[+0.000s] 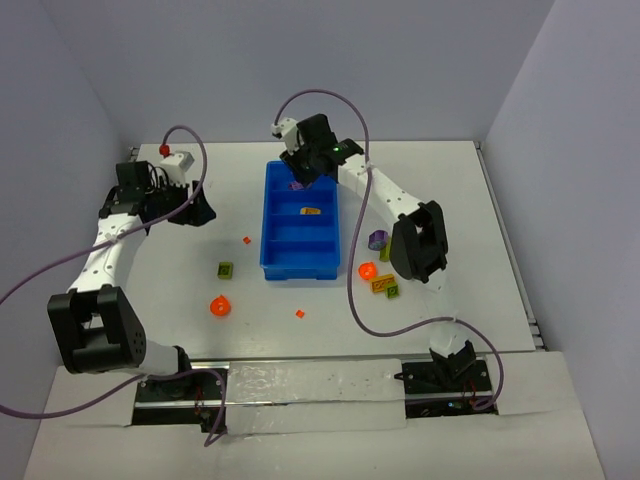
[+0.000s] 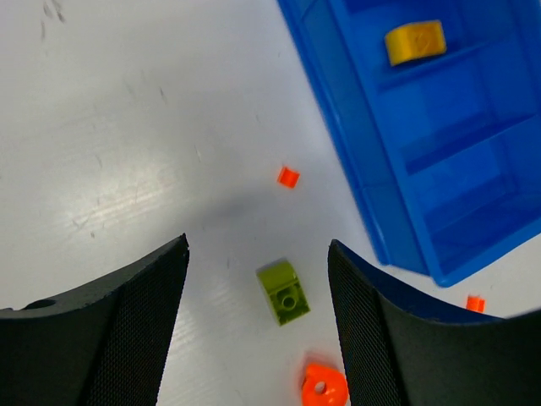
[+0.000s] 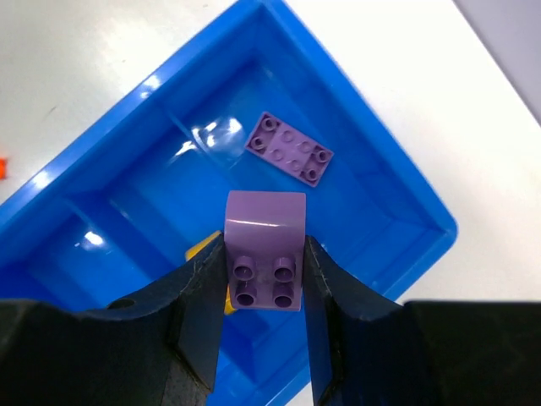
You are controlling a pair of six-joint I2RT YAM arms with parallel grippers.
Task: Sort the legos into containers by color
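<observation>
Tray, bright blue plastic, four compartments in a row, set lengthwise at the middle of the table.

Contents, far-end compartment: one flat purple plate, round studs showing. Next compartment: one yellow piece with a curved top.

Right gripper is clamped on a purple brick, one finger on each side. Its four studs face the wrist camera and its smooth curved face shows above them. It is held above the far end of the tray, apart from the purple plate.

Left gripper has its jaws spread wide with nothing between them, and hangs over the table to the left of the tray.

Loose on the table, left of the tray or off its near end:
- lime piece, one stud showing; in the wrist view it lies between the two fingers, touched by neither
- round orange piece, near the lime piece
- tiny orange piece, between the lime piece and the tray wall
- second tiny orange piece, just off the middle of the tray's near end

Loose on the table, right of the tray — a close cluster beside the right arm, partly hidden by it:
- purple piece
- second round orange piece
- yellowish piece
- green piece
</observation>
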